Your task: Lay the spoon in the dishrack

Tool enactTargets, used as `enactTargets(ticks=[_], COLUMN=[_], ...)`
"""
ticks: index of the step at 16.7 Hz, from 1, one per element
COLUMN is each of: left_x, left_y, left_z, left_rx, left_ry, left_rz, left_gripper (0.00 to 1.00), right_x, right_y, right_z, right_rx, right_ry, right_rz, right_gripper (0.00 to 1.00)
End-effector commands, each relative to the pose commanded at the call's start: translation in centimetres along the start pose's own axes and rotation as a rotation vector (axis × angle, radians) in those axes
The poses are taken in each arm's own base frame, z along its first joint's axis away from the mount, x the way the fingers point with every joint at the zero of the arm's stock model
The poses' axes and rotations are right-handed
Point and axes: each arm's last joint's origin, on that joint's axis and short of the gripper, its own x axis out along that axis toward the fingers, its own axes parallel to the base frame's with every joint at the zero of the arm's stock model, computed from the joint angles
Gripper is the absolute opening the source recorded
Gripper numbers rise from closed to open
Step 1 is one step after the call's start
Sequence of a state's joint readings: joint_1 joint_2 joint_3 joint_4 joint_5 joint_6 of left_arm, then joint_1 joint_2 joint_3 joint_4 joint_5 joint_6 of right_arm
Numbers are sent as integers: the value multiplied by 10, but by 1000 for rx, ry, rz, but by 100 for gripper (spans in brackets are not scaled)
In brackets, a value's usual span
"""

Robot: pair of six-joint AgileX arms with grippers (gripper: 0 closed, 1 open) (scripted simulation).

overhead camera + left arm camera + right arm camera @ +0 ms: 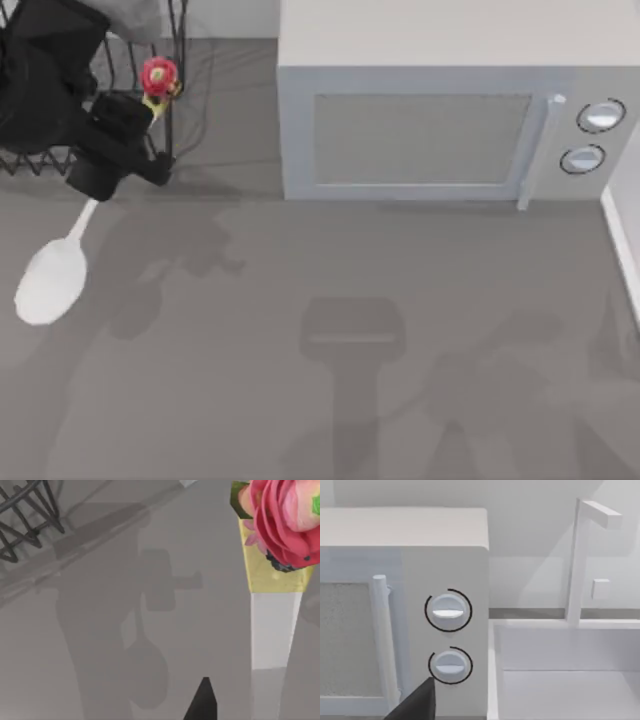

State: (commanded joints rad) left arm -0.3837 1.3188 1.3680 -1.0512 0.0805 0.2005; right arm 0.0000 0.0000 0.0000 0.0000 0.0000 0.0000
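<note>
Top view: my left gripper (120, 150) sat at 10 o'clock on the desk (330, 350), jaws clamped on the spoon (55, 280) handle, beside the dishrack (170, 60); the bowl hung toward 8 o'clock. Left wrist view: knob and handle close up. Right wrist view: microwave (405, 605) dials, sink (560, 670); right jaws' state unclear.

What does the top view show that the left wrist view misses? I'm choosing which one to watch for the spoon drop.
Top view: the slim white spoon's oval bowl hanging over the grey table, the left tool gripping its handle beside the black wire dishrack, and the grey boxy microwave.

Left wrist view: the knob's pink petals on a yellow collar, close up, and the spoon's shadow on the table.

Both: the red-and-yellow knob, white handle and rack wires.
</note>
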Motion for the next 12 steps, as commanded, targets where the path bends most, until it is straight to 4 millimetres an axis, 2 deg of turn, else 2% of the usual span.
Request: enactTargets(ticks=[3, 6, 9, 12], left_x=[-25, -61, -96, -118], left_y=[37, 64, 75, 75], left_z=[-8, -23, -42, -56], left_rx=[-151, -254, -302, -317], left_ry=[-291, -583, -813, -940], left_rz=[126, 274, 408, 490], left_gripper=[0, 0, 0, 0], right_x=[0, 0, 0, 0], right_y=[0, 0, 0, 0], right_z=[0, 0, 0, 0], right_rx=[0, 0, 0, 0], right_ry=[0, 0, 0, 0], right_rz=[0, 0, 0, 0], right_gripper=[100, 100, 100, 100])
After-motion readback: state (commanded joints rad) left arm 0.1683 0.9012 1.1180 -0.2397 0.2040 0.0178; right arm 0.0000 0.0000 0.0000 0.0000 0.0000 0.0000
